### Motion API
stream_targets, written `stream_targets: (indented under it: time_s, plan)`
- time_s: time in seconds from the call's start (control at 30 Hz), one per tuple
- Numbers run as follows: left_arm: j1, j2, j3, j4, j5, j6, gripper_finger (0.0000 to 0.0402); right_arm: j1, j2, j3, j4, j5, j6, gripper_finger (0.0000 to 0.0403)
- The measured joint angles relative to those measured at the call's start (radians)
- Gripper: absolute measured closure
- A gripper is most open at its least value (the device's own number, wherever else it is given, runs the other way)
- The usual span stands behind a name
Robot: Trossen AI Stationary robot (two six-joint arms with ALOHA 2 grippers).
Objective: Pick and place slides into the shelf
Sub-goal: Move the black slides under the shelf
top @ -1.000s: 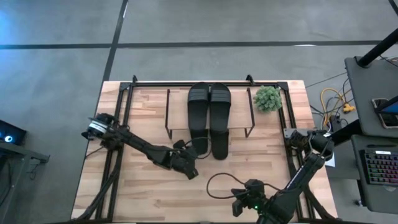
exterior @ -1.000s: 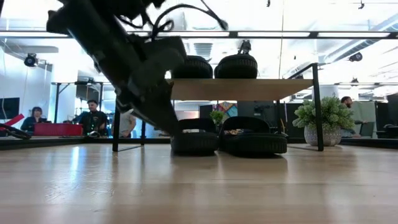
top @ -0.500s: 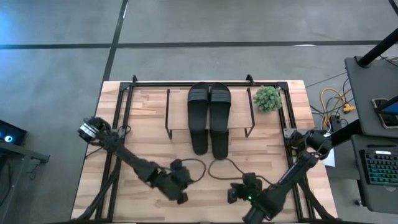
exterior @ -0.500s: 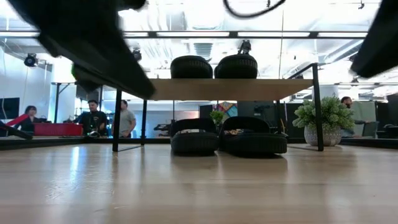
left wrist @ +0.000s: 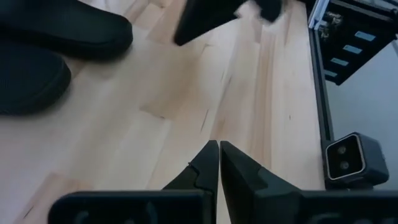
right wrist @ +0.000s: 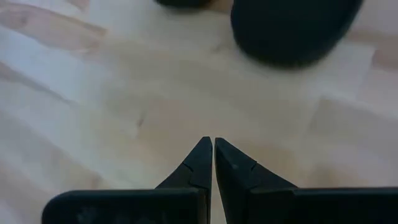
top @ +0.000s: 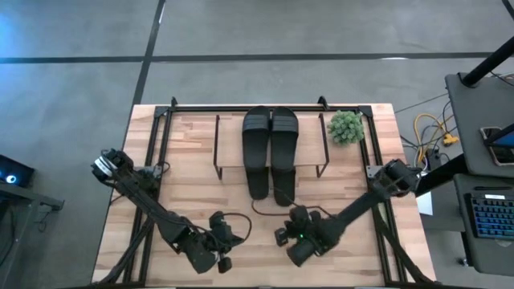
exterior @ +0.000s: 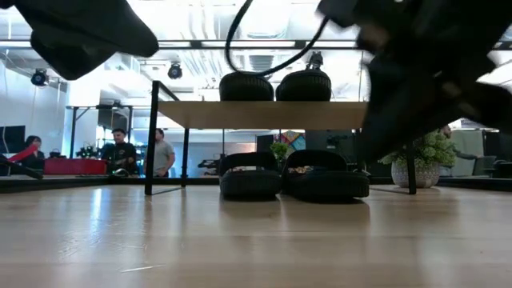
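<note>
The shelf (top: 233,156) stands at the table's far middle, its light top board (exterior: 264,114) on thin black legs. Two black slides (top: 270,132) lie side by side on the board. Two more (top: 259,186) (top: 284,193) lie on the table beneath it, their ends sticking out toward the near edge. The low view shows both pairs (exterior: 276,86) (exterior: 292,178). My left gripper (top: 227,254) (left wrist: 219,149) hovers shut near the table's near edge, left of centre. My right gripper (top: 286,233) (right wrist: 212,146) hovers shut just near of the lower slides, whose rounded ends (right wrist: 292,31) lie ahead of it.
A small potted plant (top: 346,127) (exterior: 416,152) stands right of the shelf. A black cable (top: 269,210) loops over the table by my right arm. Black frame rails (top: 152,160) run along both table sides. People (exterior: 120,148) sit and stand in the room beyond.
My left gripper has drawn back from the lower left slide toward the near edge and to the left. My right gripper has moved from the near edge up toward the shelf and the lower slides. All the slides have stayed where they were.
</note>
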Motion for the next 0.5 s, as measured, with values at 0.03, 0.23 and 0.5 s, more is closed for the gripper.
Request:
stream_targets:
  time_s: [0.03,0.23,0.5]
  plan:
    - [0.000,-0.002,0.000,0.002,-0.001,-0.001,0.0401,-0.020,0.000,-0.004,-0.001,-0.017,-0.027,0.0390]
    - [-0.007,-0.004,0.000,0.003,-0.010,-0.001,0.0401,-0.107,0.000,-0.046,0.006,-0.079,-0.135,0.0390]
    - [-0.013,-0.004,0.000,0.003,-0.031,0.002,0.0401,-0.193,0.000,-0.051,0.022,-0.092,-0.263,0.0390]
